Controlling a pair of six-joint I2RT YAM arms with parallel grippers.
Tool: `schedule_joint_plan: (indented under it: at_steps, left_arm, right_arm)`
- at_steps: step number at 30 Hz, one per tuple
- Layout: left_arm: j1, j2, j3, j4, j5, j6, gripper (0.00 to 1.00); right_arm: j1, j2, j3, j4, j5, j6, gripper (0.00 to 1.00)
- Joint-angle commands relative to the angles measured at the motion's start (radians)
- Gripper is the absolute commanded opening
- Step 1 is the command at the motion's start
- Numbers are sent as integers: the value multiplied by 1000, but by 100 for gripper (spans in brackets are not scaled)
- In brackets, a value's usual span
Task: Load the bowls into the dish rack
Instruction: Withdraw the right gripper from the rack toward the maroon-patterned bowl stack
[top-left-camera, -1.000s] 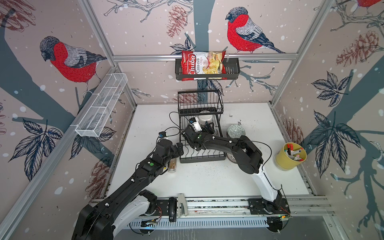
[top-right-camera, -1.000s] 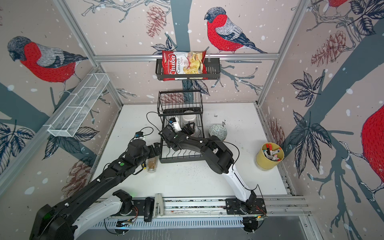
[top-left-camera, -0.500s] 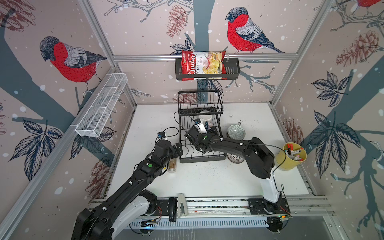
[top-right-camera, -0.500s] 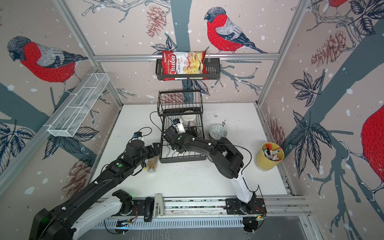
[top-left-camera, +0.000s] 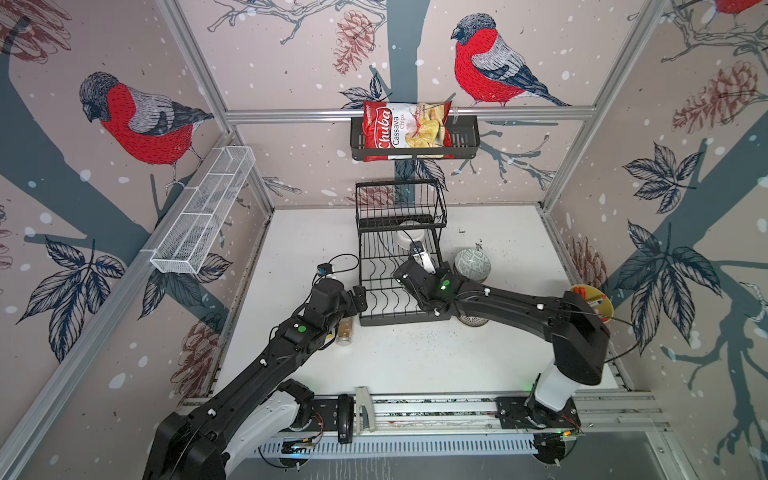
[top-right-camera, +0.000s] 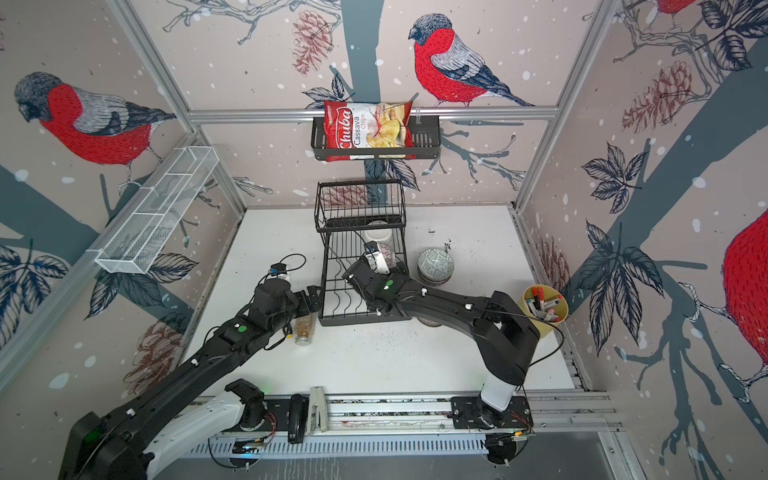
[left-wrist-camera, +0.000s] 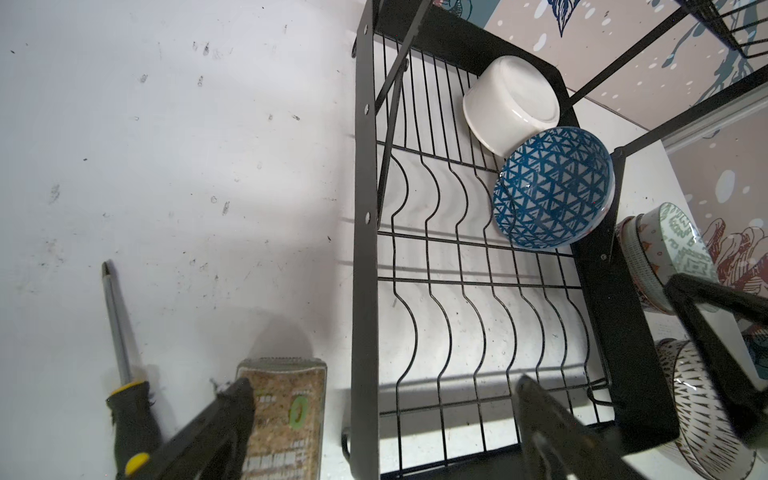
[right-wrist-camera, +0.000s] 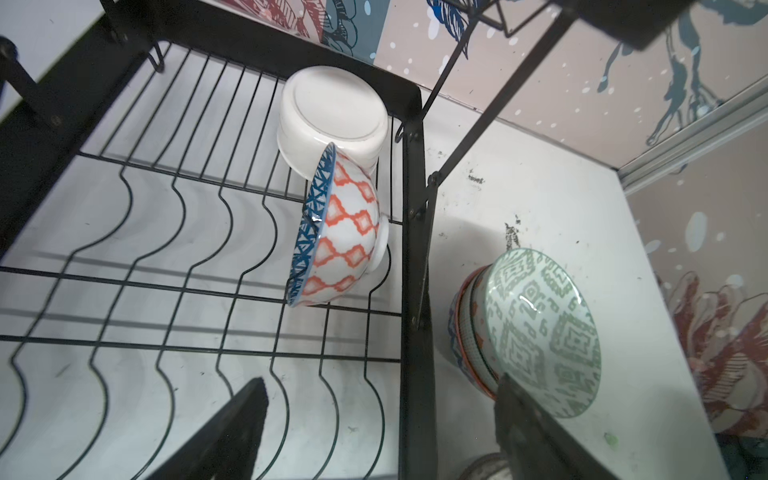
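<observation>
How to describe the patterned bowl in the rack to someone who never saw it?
Find the black dish rack, centre of the table. At the back right of its lower grid, beside the plain white bowl, sits the patterned bowl: blue triangles inside, orange diamonds outside.

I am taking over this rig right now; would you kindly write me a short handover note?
Left gripper: jaws open, empty, beside the dish rack, at its front corner.
Right gripper: jaws open, empty, above the lower grid.
Done: white bowl and blue-and-orange bowl stand tilted in the lower grid.
Left to load: stack of bowls, grey-green one on top, on the table beside the rack; a black-and-white bowl near it.
</observation>
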Motion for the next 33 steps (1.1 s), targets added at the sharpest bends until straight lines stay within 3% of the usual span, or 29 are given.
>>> schedule_joint_plan:
  at_steps: [1,11,18,25,33]
  left_arm:
    - [1,9,9,22,54,23,96]
    - [0,34,4,58,201,14,96]
    - [-9,25,6,69,231,-8,97]
    - [-121,78,57,67,164,-14,97]
    - [-206,202,118,122,164,-22,96]
  right_arm:
    - [-17,-43,-8,5,-61,45,83]
    - [-100,-154,-67,-15,-198,111,80]
    - [-153,-236,-141,-59,-208,158,80]
    - [-238,-338,-251,-67,-230,196,80]
    - [-336,-438,-336,-83,-262,215,78]
